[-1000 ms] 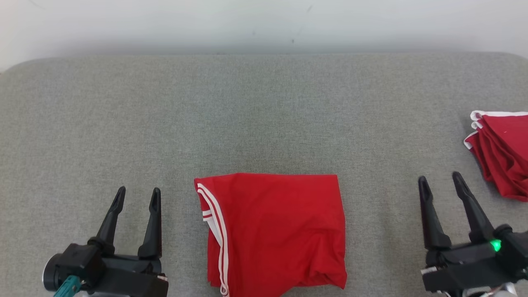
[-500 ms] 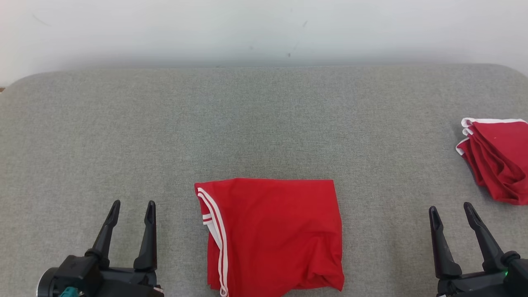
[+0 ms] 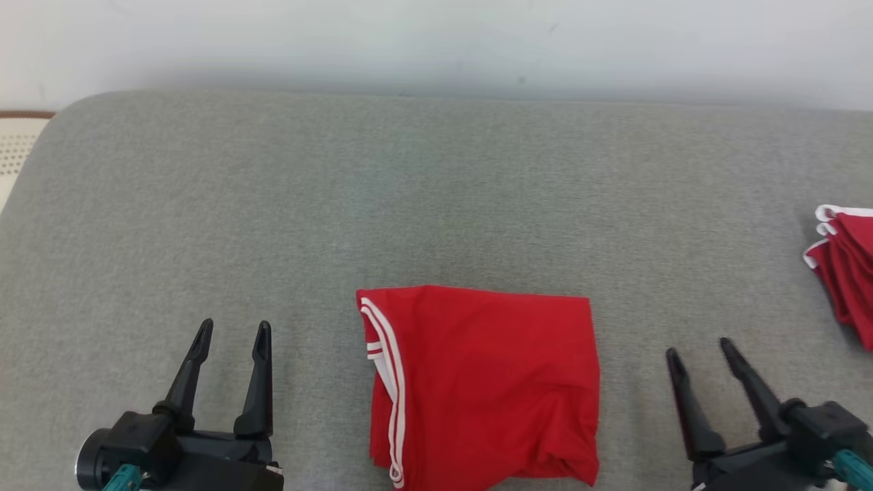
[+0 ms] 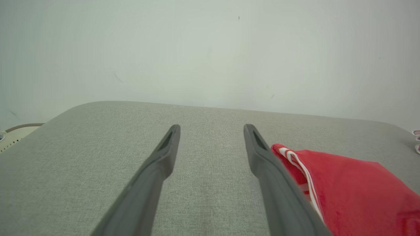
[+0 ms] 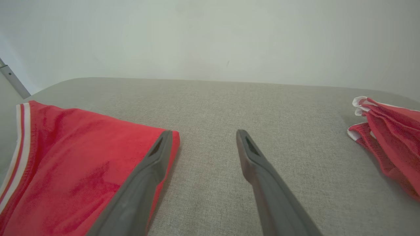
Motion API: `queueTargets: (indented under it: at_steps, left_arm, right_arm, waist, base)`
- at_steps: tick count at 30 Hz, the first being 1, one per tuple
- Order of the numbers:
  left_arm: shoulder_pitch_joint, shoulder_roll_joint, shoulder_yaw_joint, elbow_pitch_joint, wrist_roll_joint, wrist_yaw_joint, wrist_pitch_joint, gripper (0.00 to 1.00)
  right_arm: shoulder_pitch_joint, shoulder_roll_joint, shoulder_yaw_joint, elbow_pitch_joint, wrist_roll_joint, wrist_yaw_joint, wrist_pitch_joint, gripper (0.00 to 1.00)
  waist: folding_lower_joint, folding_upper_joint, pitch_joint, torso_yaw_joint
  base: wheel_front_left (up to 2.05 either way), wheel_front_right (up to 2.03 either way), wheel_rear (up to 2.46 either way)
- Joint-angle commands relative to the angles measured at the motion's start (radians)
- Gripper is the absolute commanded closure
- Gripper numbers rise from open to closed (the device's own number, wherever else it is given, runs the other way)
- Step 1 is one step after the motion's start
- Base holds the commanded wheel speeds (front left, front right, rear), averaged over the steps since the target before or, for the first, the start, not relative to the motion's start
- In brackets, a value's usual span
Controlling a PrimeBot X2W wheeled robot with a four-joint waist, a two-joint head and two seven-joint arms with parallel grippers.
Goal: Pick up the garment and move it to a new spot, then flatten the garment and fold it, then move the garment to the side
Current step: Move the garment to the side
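Note:
A red garment (image 3: pixel 484 382) with white striped trim lies folded into a rough square at the near middle of the grey padded surface (image 3: pixel 409 204). My left gripper (image 3: pixel 232 331) stands open to its left, fingers pointing away, nothing between them. My right gripper (image 3: pixel 699 349) is open to its right, also holding nothing. In the left wrist view the garment (image 4: pixel 354 190) lies just right of my gripper (image 4: pixel 211 129). In the right wrist view the garment (image 5: pixel 75 167) lies left of my gripper (image 5: pixel 203 134), whose left finger overlaps its corner.
A second red garment with white trim (image 3: pixel 846 273) lies bunched at the right edge, also in the right wrist view (image 5: pixel 390 137). A pale wall (image 3: pixel 436 41) runs behind the surface. A cream perforated object (image 3: pixel 17 146) shows past the left edge.
The head camera has turned left, so the whole picture shifted right and the surface's left edge came into view. Both grippers stay open; the right one sits lower and nearer the garment.

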Motion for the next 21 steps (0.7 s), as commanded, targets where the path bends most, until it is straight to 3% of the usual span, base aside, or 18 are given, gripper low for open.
queueTargets:
  at_steps: [1,9,15,16,17,18,21]
  left_arm:
    - [-0.01,-0.005,-0.004,0.005,-0.004,-0.005,-0.005,0.0]
    - [-0.029,-0.037,-0.013,0.028,-0.007,-0.023,-0.013,0.0]
    - [-0.043,-0.055,-0.008,0.042,0.002,-0.033,-0.013,0.0]
    - [-0.045,-0.057,-0.005,0.042,0.004,-0.034,-0.014,0.0]
    - [-0.045,-0.058,-0.003,0.041,0.007,-0.036,-0.013,0.0]
    - [-0.044,-0.059,0.0,0.039,0.01,-0.038,-0.014,0.0]
    - [-0.043,-0.064,0.008,0.033,0.018,-0.041,-0.013,0.0]
  right_arm:
    - [-0.023,-0.019,0.028,0.033,0.021,0.0,0.008,0.0]
    - [-0.119,-0.058,0.2,0.221,0.116,0.0,0.045,0.0]
    - [-0.182,-0.06,0.269,0.34,0.211,0.0,0.088,0.0]
    - [-0.188,-0.064,0.281,0.35,0.223,0.0,0.098,0.35]
    - [-0.195,-0.065,0.287,0.355,0.242,0.0,0.104,0.6]
    - [-0.198,-0.066,0.294,0.357,0.264,0.0,0.115,1.0]
    - [-0.221,-0.096,0.303,0.329,0.289,0.0,0.118,1.0]
  waist:
    - [0.0001,0.0,0.022,0.037]
    - [0.0001,0.0,0.062,0.097]
    - [0.0001,0.0,0.077,0.111]
    - [0.0001,0.0,0.078,0.11]
    - [0.0001,0.0,0.079,0.109]
    - [0.0001,0.0,0.08,0.106]
    - [0.0001,0.0,0.085,0.093]
  base:
    - [0.0,0.0,0.0]
    - [0.0,0.0,0.0]
    - [0.0,0.0,0.0]
    - [0.0,0.0,0.0]
    - [0.0,0.0,0.0]
    - [0.0,0.0,0.0]
    - [0.0,0.0,0.0]
